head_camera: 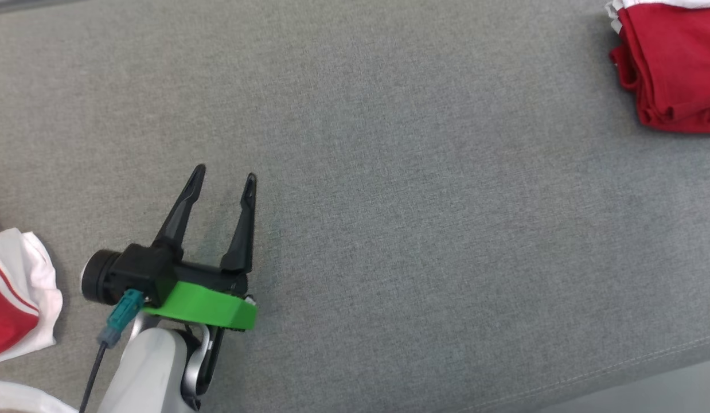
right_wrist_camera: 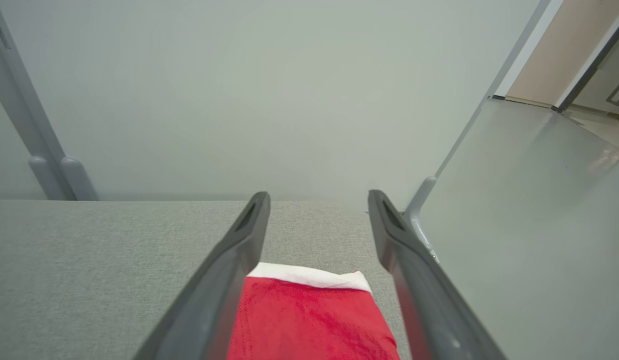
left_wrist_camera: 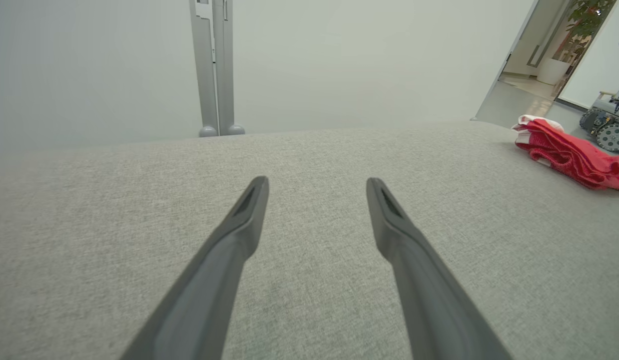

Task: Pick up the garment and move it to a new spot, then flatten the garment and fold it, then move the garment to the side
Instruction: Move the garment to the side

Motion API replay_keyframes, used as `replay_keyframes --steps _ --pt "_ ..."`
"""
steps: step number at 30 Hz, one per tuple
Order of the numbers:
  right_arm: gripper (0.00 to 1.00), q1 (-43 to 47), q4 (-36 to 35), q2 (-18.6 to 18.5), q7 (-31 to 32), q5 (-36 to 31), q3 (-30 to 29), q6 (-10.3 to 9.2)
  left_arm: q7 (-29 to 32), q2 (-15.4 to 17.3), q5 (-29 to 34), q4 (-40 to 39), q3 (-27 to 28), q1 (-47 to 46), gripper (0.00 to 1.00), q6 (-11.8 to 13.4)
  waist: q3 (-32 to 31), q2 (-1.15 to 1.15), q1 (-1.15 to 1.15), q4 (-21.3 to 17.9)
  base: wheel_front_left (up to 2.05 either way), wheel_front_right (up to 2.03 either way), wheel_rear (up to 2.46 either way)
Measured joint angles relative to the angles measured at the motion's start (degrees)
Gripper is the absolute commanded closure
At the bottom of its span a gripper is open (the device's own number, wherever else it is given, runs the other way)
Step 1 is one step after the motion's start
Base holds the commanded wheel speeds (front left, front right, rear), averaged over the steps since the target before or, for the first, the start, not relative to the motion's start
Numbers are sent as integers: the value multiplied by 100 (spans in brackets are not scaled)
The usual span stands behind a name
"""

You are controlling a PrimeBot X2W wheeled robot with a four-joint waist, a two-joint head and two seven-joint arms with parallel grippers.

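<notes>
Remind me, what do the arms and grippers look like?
Left gripper: two long black tapered fingers on a black body, bright green collar, pale grey forearm, teal connector with a thin black cable. Right gripper: matching dark grey fingers, each with a slot near its tip.

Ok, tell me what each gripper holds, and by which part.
Nothing is held. The left gripper stands open over the grey surface; the right gripper is open above the folded garment, not gripping it.
</notes>
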Motion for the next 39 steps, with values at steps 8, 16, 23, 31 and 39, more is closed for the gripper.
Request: replay_keyframes --steps 8,16,23,31,39 --pt "0 1502 -1458 605 0 -648 -1118 0 -22 73 -83 -280 675 787 0 101 -869 0 0 131 0 0 0" --pt "0 3149 -2609 1332 0 -988 -1701 0 -22 -45 -93 -333 887 1302 0 99 -1684 0 0 351 0 0 0" --pt "0 4385 -3466 1748 0 -1791 -2232 0 -22 -188 -16 -359 1124 1535 0 198 -2201 0 0 602 0 0 0" --pt "0 5334 -3740 2196 0 -2149 -2669 0 -22 -304 211 -269 1243 1692 0 138 -2370 0 0 810 0 0 0" --pt "0 5654 -3984 2402 0 -2287 -2828 0 -22 -414 320 -163 1311 1702 0 18 -2301 0 0 832 0 0 0"
